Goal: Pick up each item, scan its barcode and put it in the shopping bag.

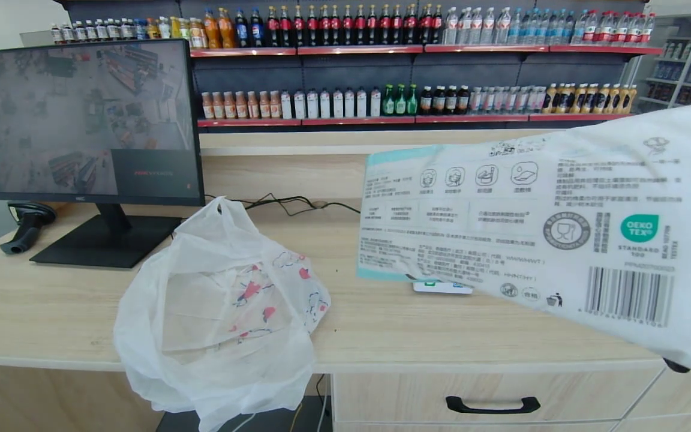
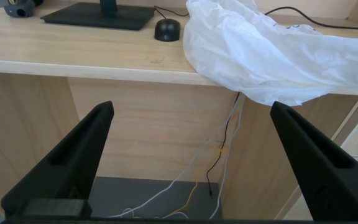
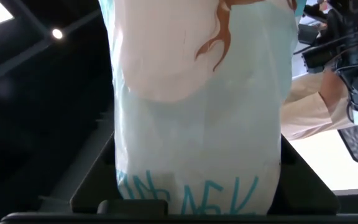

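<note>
The right gripper (image 3: 197, 186) clamps a soft, glossy plastic-wrapped pack (image 1: 561, 234) held above the wood-grain counter (image 1: 51, 306). The left gripper (image 2: 191, 118) gapes empty below the counter edge, where the thin, crinkled shopping bag (image 1: 219, 312) slumps.

A pale wooden counter (image 2: 104, 56) is standing straight ahead of the left gripper (image 2: 191, 109), thin cables (image 2: 225, 143) hanging down its front panel towards a grey floor (image 2: 142, 193). A monitor (image 1: 81, 120) is sitting on it, farther off. A drawer (image 1: 492, 384) with a black handle is sitting in the counter's front. Beyond the counter, red-edged shelves (image 1: 417, 51) are carrying rows of bottles. Small ceiling lights (image 3: 57, 33) are glowing beyond the right gripper (image 3: 197, 174).
</note>
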Controlling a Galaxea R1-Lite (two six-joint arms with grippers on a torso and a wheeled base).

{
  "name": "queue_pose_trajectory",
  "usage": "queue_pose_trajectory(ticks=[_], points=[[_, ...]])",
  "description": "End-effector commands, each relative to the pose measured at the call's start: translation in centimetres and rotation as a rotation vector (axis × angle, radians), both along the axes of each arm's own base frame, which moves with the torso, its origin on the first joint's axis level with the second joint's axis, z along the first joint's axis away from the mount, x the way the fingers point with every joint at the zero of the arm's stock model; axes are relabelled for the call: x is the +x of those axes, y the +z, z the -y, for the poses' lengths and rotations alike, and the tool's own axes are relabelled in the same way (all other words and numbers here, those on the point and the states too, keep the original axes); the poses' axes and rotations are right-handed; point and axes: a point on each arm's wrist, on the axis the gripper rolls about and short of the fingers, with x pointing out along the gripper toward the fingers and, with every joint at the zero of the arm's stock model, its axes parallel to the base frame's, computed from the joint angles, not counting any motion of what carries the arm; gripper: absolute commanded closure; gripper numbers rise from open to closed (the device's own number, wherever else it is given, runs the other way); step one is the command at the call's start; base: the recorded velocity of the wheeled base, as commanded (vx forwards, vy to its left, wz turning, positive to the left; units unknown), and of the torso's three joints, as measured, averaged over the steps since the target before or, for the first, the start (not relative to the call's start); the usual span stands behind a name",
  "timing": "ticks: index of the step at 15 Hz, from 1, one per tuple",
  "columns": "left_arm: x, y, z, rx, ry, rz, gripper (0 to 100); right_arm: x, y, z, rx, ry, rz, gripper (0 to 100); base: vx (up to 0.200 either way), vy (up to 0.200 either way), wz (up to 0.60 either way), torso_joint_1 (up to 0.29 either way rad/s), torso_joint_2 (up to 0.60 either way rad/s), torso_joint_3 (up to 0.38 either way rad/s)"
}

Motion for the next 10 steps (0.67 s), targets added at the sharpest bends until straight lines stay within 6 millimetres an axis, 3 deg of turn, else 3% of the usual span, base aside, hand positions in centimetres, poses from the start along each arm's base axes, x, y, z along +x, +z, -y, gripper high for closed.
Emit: queue_pose_trajectory(ticks=[1, 10], points=[[0.0, 0.0, 0.0, 0.000, 0.000, 0.001, 0, -0.5, 0.0, -0.5, 0.017, 0.032, 0.018, 100, 0.000, 0.000, 0.00, 0.000, 0.00, 0.000], [0.0, 0.0, 0.0, 0.000, 0.000, 0.001, 0, -0.5, -0.2, -1.5, 0.044, 0.080, 0.018, 100, 0.000, 0.000, 0.00, 0.000, 0.00, 0.000]])
